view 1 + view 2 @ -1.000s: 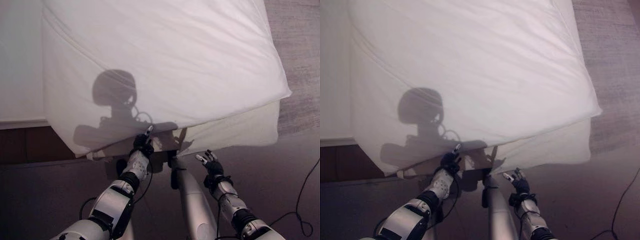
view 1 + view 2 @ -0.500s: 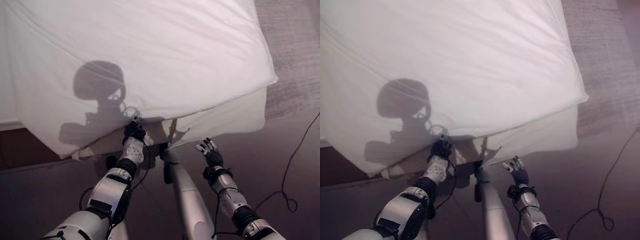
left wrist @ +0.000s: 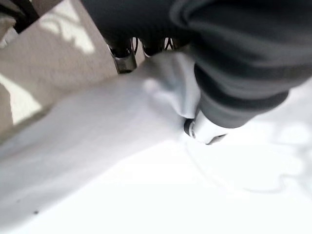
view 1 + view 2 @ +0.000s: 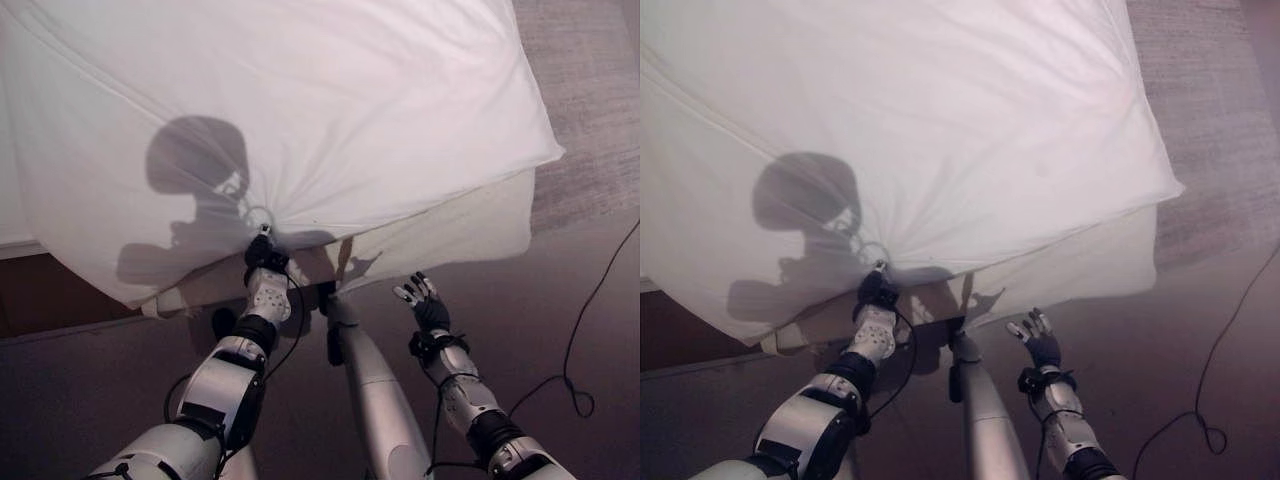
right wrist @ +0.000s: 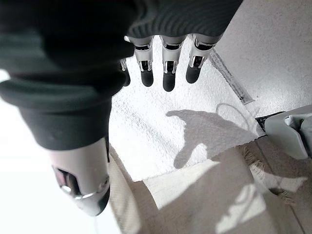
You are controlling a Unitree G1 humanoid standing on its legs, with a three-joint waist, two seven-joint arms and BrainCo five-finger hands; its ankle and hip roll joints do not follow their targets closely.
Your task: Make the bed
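A white duvet (image 4: 300, 110) covers most of the bed, spreading from the centre of the left eye view out to 12 o'clock and 10 o'clock, with its corner hanging past the mattress (image 4: 470, 225) at about 3 o'clock. Creases in the cloth run together into 1 point just below the centre, where the left hand (image 4: 263, 258) grips the duvet's near edge. In the left wrist view the white cloth is bunched up between the thumb (image 3: 204, 129) and the curled fingers (image 3: 124, 56), so this hand is pinching the duvet.

The pale side of the mattress shows under the duvet's edge from the centre toward 3 o'clock.

The right hand (image 4: 425, 305) is at about 5 o'clock, apart from the bed and over the floor (image 4: 590, 300). Its fingers (image 5: 168, 66) are straight and spread in its own wrist view, and they hold nothing.

A dark wooden bed frame (image 4: 40, 290) shows at 8 o'clock, below the hanging cloth.
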